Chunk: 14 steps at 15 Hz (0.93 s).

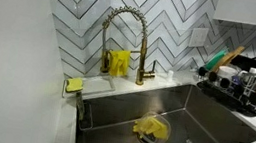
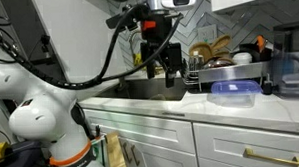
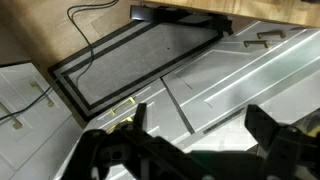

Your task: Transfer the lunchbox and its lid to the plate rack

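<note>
Kitchen sink scene, three views. The arm [image 2: 35,102], white and jointed, rises from the near side of the cabinets and reaches over the sink [image 1: 211,129]. The gripper [image 2: 163,71] hangs above the basin with its fingers pointing down. It holds nothing and touches nothing. In the wrist view the gripper [image 3: 195,150] enters from the bottom edge, and its two dark fingers [image 3: 110,150] stand wide apart with only empty space between them. Beyond them this view shows a dark-bordered mat [image 3: 130,70] on the floor and white cabinet fronts.

The lunchbox [image 2: 235,91], bluish and translucent, lies flat on the white counter [image 2: 190,110], just in front of the rack [image 2: 221,63] and not inside it. It sits well apart from the gripper, on the far side of the sink's edge. Its lid rests on it.

The rack appears in both exterior views as silver metal [image 1: 238,92], standing on the counter beside the sink and loaded with dishes. Utensils [image 1: 223,60] with green and wooden handles stick up from its holder.

A gold faucet [image 1: 124,31] with a coiled neck arches over the basin in front of chevron tiles [image 1: 176,18]. A yellow cloth [image 1: 150,130] lies crumpled on the basin floor near the drain. A small yellow-green sponge [image 1: 74,84] sits on the sink's corner ledge.
</note>
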### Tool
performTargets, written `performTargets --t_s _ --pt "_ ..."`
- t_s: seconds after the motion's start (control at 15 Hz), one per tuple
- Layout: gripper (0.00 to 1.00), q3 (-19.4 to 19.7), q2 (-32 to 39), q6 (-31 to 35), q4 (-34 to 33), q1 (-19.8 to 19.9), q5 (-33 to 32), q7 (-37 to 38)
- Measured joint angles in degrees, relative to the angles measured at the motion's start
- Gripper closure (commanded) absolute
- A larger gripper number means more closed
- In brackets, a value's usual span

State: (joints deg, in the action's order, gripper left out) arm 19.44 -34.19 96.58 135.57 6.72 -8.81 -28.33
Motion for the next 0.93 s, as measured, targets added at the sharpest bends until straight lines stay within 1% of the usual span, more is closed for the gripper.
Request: performTargets --t_s 0.6,0.73,0.93 --pt "0.00 0.0 0.1 0.5 -0.1 0.0 0.1 0.3" --pt "0.00 0.2 1.1 3.0 -1.0 0.2 0.5 0.9" --pt "0.00 0.7 4.7 8.6 -4.1 0.2 2.8 1.0"
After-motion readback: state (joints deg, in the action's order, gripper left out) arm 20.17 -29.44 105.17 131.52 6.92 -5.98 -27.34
